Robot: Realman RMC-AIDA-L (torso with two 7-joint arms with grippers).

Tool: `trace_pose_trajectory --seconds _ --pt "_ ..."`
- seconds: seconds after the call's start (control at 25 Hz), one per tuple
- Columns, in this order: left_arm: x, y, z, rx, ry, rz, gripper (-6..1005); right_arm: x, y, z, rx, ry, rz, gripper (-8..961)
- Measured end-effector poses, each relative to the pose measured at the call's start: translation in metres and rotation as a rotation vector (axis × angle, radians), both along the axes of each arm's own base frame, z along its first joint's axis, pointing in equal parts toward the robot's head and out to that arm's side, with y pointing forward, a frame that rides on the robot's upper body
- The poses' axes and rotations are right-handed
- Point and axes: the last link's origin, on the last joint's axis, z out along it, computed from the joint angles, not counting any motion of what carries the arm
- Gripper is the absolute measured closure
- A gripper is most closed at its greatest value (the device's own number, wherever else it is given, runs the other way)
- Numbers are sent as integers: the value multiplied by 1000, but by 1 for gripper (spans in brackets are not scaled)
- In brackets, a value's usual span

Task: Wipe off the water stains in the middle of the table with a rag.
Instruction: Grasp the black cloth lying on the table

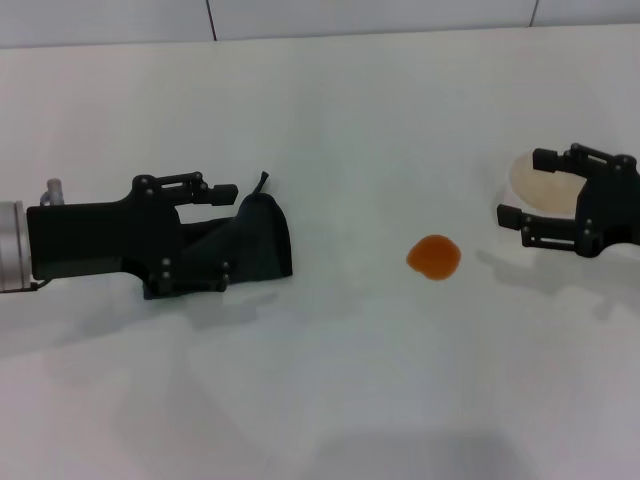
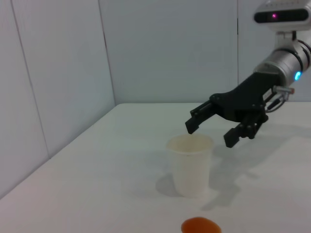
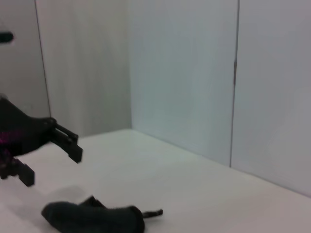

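The rag [image 1: 250,245] is lain over by the left gripper [image 1: 215,235], jaws apart above it, ready for pickup. The orange water stain [image 1: 434,257] lies well beyond. The right gripper [image 1: 530,195] is spread above 1 paper cup [image 1: 545,180].

You see a smooth, matt white tabletop [image 1: 330,390], a soft, matt dark cloth rag [image 1: 255,240], a glossy orange liquid blotch [image 1: 434,257], a matt white paper cup [image 2: 190,164], matt black plastic-looking grippers.

dark rag [image 1: 255,240] left of orange stain [image 1: 434,257]
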Motion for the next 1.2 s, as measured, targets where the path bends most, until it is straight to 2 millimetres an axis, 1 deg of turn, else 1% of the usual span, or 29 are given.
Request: trace_pose_trajectory --seconds 0.24,0.4,0.48,0.64,0.8,1.0,1.2 --pt "-2 0 2 -3 1 19 353 -9 7 8 -4 -48 -20 97" --pt "-3 4 10 -19 7 66 354 -11 10 9 6 -51 -18 97" --pt "-2 8 16 -20 11 91 355 -11 10 9 7 -50 -16 97" --pt "3 19 36 -27 49 171 356 -14 10 8 6 -50 -6 97" --pt "8 31 56 -61 116 219 358 -21 11 9 9 -41 12 96" --pt "17 48 75 -126 261 279 360 -31 11 8 1 -40 42 96" --pt "24 61 77 -166 408 325 361 -37 12 7 -3 -43 65 96"
